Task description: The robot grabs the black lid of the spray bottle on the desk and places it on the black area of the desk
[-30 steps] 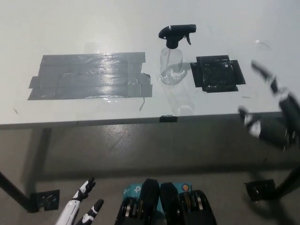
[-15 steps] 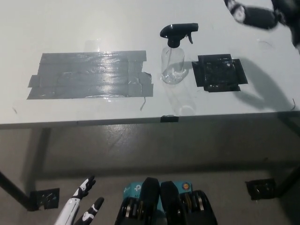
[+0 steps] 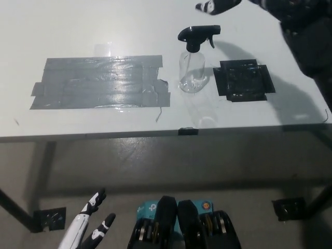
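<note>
A clear spray bottle (image 3: 191, 72) stands upright on the white desk (image 3: 104, 31), with its black trigger lid (image 3: 197, 36) on top. Just to its right lies the black patch (image 3: 244, 80) of tape. My black right hand (image 3: 220, 6) hovers at the top edge of the picture, beyond and to the right of the lid, fingers apart and holding nothing. Its arm (image 3: 306, 36) reaches in over the desk's right side. Below the desk at the lower left hangs my white left hand (image 3: 89, 228), open and resting.
A wide grey tape patch (image 3: 98, 83) covers the desk left of the bottle. The desk's front edge (image 3: 155, 134) runs across the middle, with floor below. A small black foot plate (image 3: 288, 208) sits on the floor at right.
My right arm has swung up from the desk's right front edge and leftward across the top, so the hand now hangs beyond the lid. Bottle and left hand have stayed put.
</note>
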Controlling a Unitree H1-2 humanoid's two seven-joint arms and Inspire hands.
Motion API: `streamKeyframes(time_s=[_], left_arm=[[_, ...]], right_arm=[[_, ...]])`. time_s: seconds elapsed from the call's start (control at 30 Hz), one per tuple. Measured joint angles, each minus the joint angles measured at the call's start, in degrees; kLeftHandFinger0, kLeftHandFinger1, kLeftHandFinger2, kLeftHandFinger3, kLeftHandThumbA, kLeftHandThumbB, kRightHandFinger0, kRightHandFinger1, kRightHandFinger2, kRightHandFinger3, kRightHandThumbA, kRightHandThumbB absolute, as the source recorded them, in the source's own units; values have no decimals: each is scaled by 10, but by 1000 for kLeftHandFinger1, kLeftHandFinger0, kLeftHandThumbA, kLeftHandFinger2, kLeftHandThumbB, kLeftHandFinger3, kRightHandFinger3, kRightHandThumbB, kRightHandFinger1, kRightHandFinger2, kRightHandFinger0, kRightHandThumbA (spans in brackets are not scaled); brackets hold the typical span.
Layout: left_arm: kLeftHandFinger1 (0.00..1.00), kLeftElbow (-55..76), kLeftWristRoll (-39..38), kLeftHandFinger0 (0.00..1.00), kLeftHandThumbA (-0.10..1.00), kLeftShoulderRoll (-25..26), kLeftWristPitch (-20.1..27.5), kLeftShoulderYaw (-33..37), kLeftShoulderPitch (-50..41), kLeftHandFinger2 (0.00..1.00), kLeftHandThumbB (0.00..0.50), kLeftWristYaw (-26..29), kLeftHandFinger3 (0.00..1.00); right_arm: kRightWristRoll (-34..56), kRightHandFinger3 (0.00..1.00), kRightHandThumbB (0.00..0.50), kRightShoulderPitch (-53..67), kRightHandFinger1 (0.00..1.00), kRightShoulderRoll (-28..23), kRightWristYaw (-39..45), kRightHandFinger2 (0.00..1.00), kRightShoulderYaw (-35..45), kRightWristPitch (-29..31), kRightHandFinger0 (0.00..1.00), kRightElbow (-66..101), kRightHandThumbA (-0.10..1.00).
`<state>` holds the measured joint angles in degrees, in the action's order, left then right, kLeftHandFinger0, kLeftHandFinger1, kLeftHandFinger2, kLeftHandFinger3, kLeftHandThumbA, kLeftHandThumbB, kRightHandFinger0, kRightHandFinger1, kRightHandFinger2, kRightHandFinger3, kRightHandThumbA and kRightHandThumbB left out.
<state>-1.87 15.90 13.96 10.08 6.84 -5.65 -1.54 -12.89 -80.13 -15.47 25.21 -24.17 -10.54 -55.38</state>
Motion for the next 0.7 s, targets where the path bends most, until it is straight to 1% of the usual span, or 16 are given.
streamKeyframes(time_s=[0.1,0.13,0.2,0.27,0.3,0.53,0.7], left_arm=[[1000,0,0,1000,901,0,-1,0,5,1000,180,0,1000],[1000,0,0,1000,899,0,-1,0,7,1000,178,0,1000],[1000,3,0,1000,905,0,-3,0,11,1000,184,-1,1000],[1000,12,0,1000,905,0,-5,-1,13,1000,180,-1,1000],[1000,18,1,1000,903,1,-6,-1,14,1000,178,-2,1000],[1000,28,1,1000,887,2,-10,-3,22,1000,175,-10,1000],[1000,28,0,1000,865,2,-10,-5,25,1000,177,-15,1000]], right_arm=[[-16,1000,500,-35,1000,18,19,1000,-36,0,1000,-61,596],[-19,1000,500,-42,1000,21,24,1000,-43,0,1000,-72,613],[-29,1000,500,-67,1000,31,41,1000,-66,1,1000,-103,598],[-38,1000,500,-87,1000,36,56,1000,-80,1,1000,-127,624],[-42,1000,500,-96,1000,37,64,1000,-85,2,1000,-137,647],[-61,1000,500,-149,1000,41,111,1000,-99,10,1000,-180,689],[-80,1000,500,-157,1000,47,131,1000,-112,20,1000,-202,677]])
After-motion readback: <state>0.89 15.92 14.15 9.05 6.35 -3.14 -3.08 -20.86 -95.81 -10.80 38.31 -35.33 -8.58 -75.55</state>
